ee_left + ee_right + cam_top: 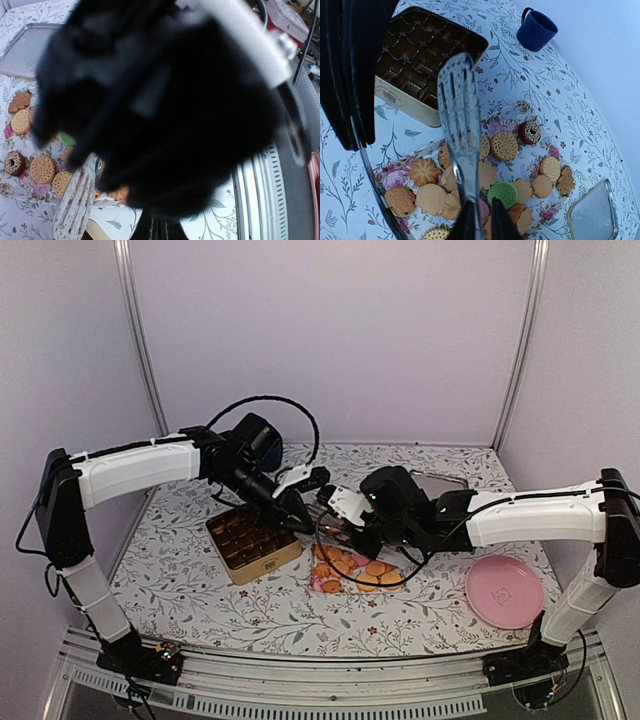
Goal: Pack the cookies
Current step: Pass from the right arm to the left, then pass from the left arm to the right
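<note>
The right gripper (481,224) was starting to open around the handle of a slotted silver metal spatula (457,105), whose blade hung over the small round cookies (504,145). These lay spread out, unpacked, just beside an open gold tin with brown compartments (422,47). The left gripper (298,522), jaws fully closed, was at the tin's edge; whether it held anything could not be told. This looked like a change of grip on the spatula. The next move called for settling the spatula in its new grip.
</note>
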Robot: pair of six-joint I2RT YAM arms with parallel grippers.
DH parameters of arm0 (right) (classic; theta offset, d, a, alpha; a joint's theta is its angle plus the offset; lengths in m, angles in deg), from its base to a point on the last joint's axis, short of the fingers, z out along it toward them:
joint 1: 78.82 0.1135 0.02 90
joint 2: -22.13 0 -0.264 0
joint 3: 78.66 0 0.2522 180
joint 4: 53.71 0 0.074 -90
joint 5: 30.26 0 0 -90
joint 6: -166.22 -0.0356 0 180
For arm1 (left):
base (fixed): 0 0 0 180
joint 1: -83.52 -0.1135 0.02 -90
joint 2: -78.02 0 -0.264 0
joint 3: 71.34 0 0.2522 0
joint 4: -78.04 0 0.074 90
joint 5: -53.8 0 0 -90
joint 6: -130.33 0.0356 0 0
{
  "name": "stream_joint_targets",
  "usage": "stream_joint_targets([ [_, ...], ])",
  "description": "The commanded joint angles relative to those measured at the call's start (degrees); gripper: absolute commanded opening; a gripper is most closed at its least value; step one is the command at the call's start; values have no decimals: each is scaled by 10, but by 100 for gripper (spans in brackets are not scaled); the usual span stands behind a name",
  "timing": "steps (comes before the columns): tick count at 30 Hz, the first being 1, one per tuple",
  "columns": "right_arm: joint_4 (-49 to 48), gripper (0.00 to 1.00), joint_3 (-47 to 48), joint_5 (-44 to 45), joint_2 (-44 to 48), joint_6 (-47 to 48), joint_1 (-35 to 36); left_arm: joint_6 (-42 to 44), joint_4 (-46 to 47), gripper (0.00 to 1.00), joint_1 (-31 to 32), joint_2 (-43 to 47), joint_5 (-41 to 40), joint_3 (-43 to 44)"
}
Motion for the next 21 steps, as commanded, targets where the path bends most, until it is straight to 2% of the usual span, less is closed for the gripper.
stream_joint_targets([
  [1,-55,30,3,-15,35,-31,2,-25,44,0,8,35,-1,-29],
  [3,-58,58,0,-33,54,-39,-11,-42,60,0,5,40,-8,-26],
  [7,-89,98,-33,-70,119,-90,-67,-110,94,0,-18,31,9,-8],
  [11,-144,99,-88,-132,207,-165,-130,-214,129,0,-61,15,85,20],
  [14,-169,99,-119,-185,255,-226,-174,-326,249,0,-94,38,126,-16],
  [16,-196,99,-148,-216,284,-265,-197,-404,337,0,-106,64,117,-49],
  [21,-291,99,-236,-296,330,-363,-236,-543,413,0,-129,73,123,-61],
])
